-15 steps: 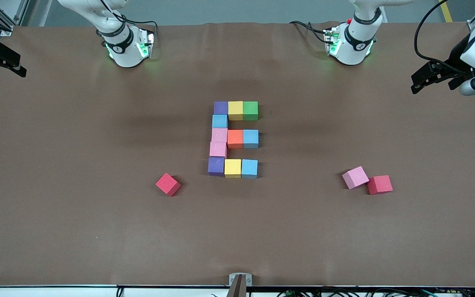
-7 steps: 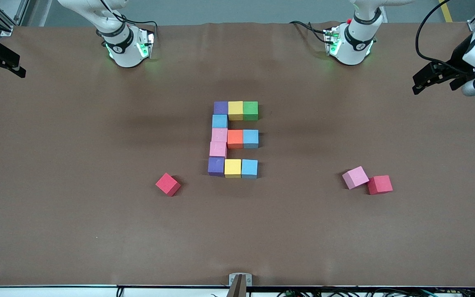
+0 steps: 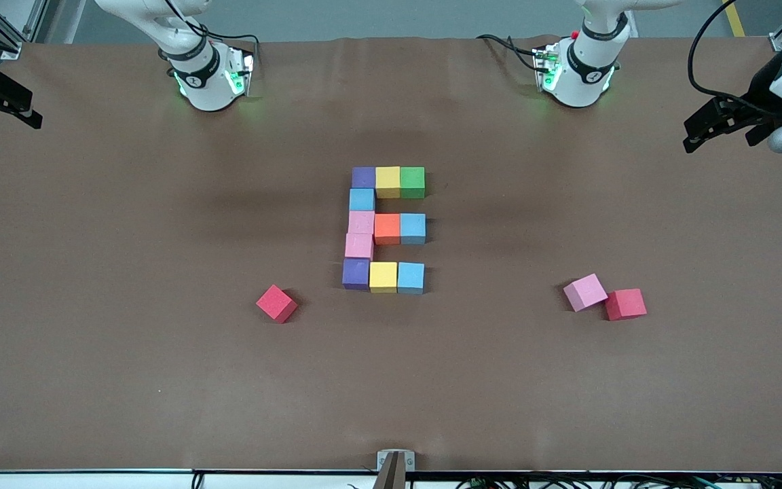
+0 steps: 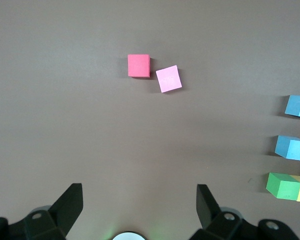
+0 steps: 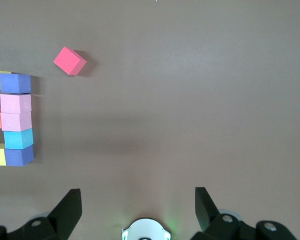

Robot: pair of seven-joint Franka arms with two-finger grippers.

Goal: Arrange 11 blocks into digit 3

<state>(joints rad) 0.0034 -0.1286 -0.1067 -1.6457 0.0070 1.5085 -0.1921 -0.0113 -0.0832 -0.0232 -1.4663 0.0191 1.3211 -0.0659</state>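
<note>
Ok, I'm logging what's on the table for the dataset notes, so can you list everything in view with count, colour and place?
blocks in the figure: eleven; two purple, two yellow, three light blue, two pink, one green, one orange; mid-table, three rows joined by a column at the right arm's end.
loose pink cube: one, pink; toward the left arm's end, close beside a red cube.
red cubes: two; one beside the loose pink cube, one alone, nearer the front camera than the figure, toward the right arm's end.
table: one, brown.
left gripper: fingers open, over the table's edge.
right gripper: fingers open, over the table's edge at its own end.
</note>
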